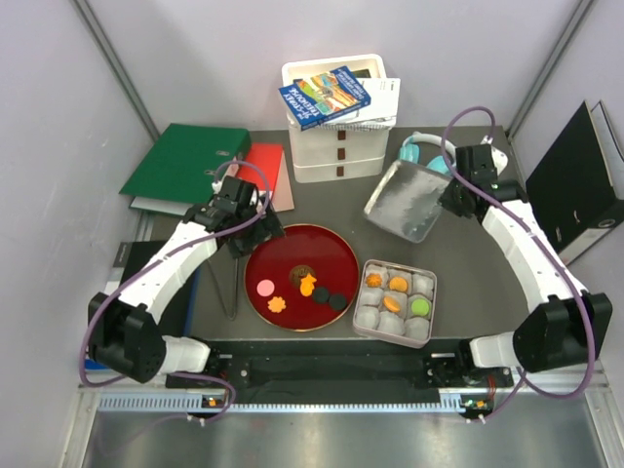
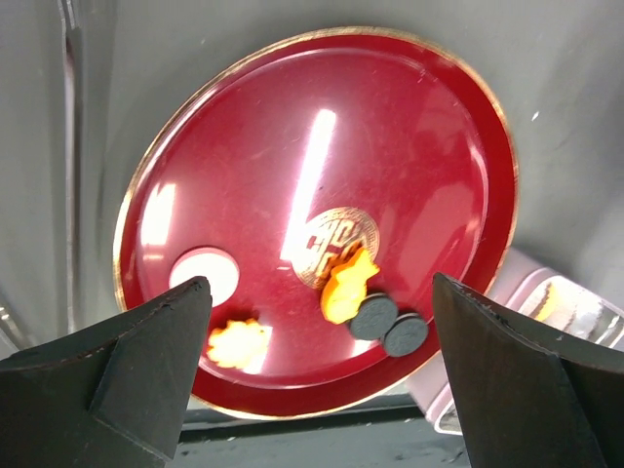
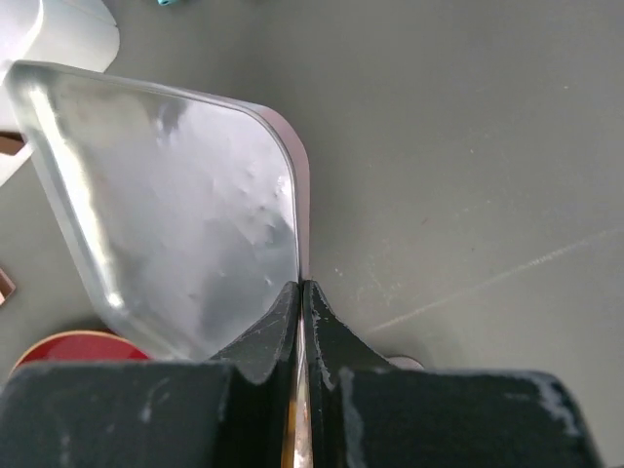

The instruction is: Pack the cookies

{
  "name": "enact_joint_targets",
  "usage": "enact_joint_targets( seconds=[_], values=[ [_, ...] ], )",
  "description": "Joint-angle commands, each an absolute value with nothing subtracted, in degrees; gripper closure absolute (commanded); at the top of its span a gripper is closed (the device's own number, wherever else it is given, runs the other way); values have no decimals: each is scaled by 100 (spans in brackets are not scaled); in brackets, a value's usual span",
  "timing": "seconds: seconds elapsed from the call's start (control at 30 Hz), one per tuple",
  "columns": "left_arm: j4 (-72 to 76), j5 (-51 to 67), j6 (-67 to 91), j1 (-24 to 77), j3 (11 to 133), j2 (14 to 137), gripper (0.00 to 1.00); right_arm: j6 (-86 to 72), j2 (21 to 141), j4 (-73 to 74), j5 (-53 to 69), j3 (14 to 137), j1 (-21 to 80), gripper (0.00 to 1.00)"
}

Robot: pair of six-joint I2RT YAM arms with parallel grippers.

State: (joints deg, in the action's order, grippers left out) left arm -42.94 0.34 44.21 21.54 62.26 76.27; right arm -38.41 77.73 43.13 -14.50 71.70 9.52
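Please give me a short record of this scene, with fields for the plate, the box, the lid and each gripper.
plate: red plate, holding five cookies: one pink, two orange, two dark
box: box of paper cups; four cups filled: three orange, one green
lid: silver lid, tilted, off the box
left: left gripper open, above the plate
right: right gripper shut on the lid's edge

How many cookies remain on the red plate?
5 on the red plate: pink cookie at left, orange flower cookie near front rim, orange cookie by centre, two dark cookies beside it. None looks hidden.
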Motion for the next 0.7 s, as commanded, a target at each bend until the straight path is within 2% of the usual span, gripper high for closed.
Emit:
enact_joint_targets(
  seconds=[0.0, 0.2, 0.5, 0.67],
  values=[
    [-3780, -35, 4728, 2171, 6434, 7664, 1, -3727, 7366, 4658, -1442, 7392, 1010, 100],
    [-3612, 640, 4693, 2162, 6837, 7901, 1, -3586, 6909, 4781, -907, 7225, 1283, 100],
    [-1417, 3064, 4552, 2171, 6592, 8006, 1, -3454, 6548, 5088, 183, 7373, 1696, 100],
    [-599, 3586, 4579, 2258, 6407, 8174, 1, -3454, 6504, 5124, 649, 7479, 1714, 100]
  ],
)
